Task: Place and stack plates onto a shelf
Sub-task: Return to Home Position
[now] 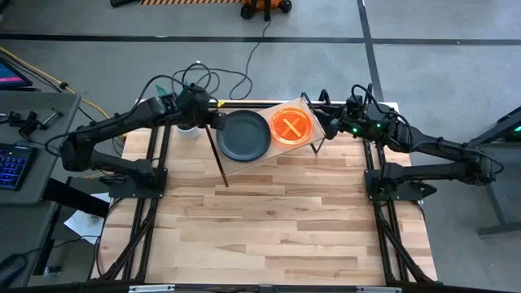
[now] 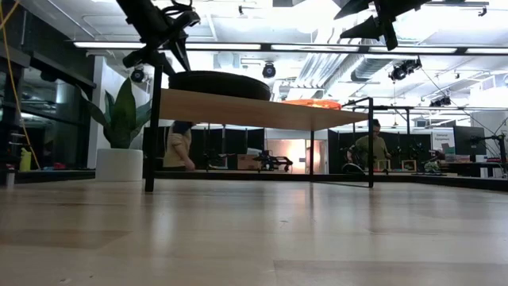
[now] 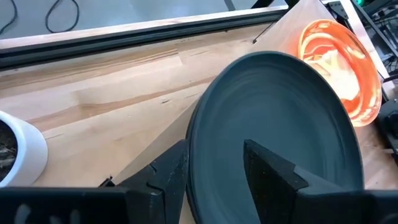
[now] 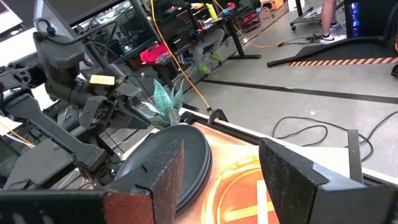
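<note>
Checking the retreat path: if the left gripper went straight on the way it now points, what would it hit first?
Most likely the matte black round plate on the small light-wood shelf: the left gripper points right at it, open jaws either side of its rim.

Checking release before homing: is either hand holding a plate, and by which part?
Nothing is held. Left hand is open over the rim of the black plate, not clamping it; right hand is open off to the right of the orange plate, higher up.
</note>
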`<state>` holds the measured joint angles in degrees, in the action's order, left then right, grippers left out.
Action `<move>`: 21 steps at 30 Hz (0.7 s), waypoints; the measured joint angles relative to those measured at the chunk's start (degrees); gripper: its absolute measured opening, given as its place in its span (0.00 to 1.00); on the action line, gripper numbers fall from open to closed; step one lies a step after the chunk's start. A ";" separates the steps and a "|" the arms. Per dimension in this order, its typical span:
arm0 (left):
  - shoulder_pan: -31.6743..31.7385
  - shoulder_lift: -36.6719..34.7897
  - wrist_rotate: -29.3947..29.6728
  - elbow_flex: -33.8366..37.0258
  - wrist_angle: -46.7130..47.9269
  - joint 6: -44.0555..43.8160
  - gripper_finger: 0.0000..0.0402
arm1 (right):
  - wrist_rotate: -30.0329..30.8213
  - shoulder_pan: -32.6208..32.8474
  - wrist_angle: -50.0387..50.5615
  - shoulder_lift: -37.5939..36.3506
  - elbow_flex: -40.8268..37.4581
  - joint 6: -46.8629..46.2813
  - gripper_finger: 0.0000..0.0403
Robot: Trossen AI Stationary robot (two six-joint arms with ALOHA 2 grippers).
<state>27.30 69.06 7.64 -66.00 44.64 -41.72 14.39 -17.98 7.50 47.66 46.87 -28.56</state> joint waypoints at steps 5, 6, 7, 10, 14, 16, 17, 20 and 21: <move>1.67 -0.98 -2.00 0.13 -3.97 1.33 0.36 | 0.01 0.01 -0.02 0.00 0.00 -0.84 0.48; 1.67 -1.51 -2.36 0.13 -6.44 2.35 0.36 | -0.01 0.01 -0.03 0.00 0.00 -1.22 0.48; 1.67 -2.01 -2.60 0.13 -9.45 3.44 0.36 | 0.00 0.00 -0.04 0.00 0.00 -1.45 0.48; 1.44 -3.91 -4.17 0.13 -19.89 7.66 0.36 | 0.00 0.00 -0.62 0.00 0.00 -1.46 0.48; -0.07 -6.50 -9.34 0.09 -34.88 13.84 0.36 | -0.93 0.00 -3.42 0.00 0.00 -1.47 0.48; -1.63 -7.81 -11.37 0.09 -40.65 15.84 0.36 | -1.48 0.00 -5.23 0.00 0.00 -1.43 0.48; -2.60 -8.45 -12.14 0.05 -42.83 16.63 0.36 | -1.89 0.00 -6.16 -0.01 0.00 -1.33 0.48; -6.33 -10.28 -12.48 0.04 -45.45 18.86 0.36 | -4.00 0.00 -9.00 -0.02 0.00 -0.94 0.48; -7.82 -10.73 -12.44 0.04 -45.52 19.67 0.36 | -4.62 0.00 -9.85 -0.02 0.00 -0.71 0.48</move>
<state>19.48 58.33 -4.81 -65.95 -0.88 -22.05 9.78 -17.98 -2.35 47.64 46.87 -29.27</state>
